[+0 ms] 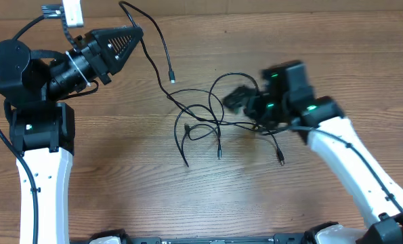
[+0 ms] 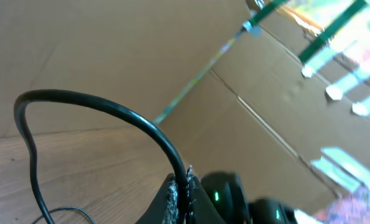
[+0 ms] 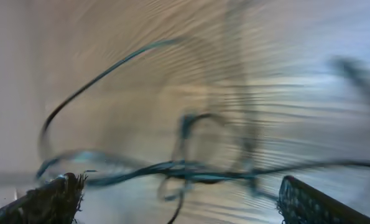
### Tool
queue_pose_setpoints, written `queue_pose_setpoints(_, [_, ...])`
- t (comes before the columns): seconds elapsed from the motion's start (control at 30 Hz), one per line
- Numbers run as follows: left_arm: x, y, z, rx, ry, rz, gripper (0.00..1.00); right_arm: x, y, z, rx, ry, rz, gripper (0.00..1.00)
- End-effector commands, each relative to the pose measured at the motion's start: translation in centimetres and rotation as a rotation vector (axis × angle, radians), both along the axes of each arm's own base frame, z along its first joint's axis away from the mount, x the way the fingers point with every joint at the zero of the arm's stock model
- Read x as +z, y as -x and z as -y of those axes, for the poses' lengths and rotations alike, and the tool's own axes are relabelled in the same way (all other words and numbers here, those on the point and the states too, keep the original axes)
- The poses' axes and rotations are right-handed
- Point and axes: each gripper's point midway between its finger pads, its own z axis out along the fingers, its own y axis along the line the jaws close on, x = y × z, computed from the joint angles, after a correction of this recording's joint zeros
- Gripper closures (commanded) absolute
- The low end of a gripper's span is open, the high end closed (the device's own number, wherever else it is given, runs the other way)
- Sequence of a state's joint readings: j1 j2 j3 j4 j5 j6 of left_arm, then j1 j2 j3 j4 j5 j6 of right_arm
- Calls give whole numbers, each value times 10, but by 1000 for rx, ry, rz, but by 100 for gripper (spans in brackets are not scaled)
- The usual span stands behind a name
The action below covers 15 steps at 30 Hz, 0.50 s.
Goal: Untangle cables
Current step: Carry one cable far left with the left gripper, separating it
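Thin black cables [image 1: 204,122] lie in tangled loops on the wooden table [image 1: 120,183] at its middle, with plug ends at the front. One cable [image 1: 154,37] runs up and left from the tangle. My left gripper [image 1: 137,32] is shut on this cable [image 2: 97,106], seen pinched between its fingers [image 2: 186,190] in the left wrist view. My right gripper [image 1: 234,99] is open just right of the tangle. The blurred right wrist view shows its fingers spread wide with cable strands [image 3: 191,171] lying between them [image 3: 178,196].
A white tag [image 1: 72,12] hangs at the top left by the left arm. Cardboard panels [image 2: 172,37] stand behind the table's far edge. The right arm's white link [image 1: 353,163] crosses the right side.
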<state>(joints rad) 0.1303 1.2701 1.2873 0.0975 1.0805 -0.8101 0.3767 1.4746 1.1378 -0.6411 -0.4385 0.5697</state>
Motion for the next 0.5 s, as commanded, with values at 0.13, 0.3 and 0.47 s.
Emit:
queue_pose_setpoints(0.13, [2, -8, -5, 58, 81, -115, 96, 19, 13, -62, 150, -20, 172, 0])
queue_pose_setpoints(0.3, [-7, -15, -10, 109, 122, -204, 96, 20, 3, -81, 95, 38, 278, 0])
queue_pose_setpoints(0.47, [-7, -18, -8, 128, 170, -257, 96, 9, -17, -96, 52, 196, 457, 0])
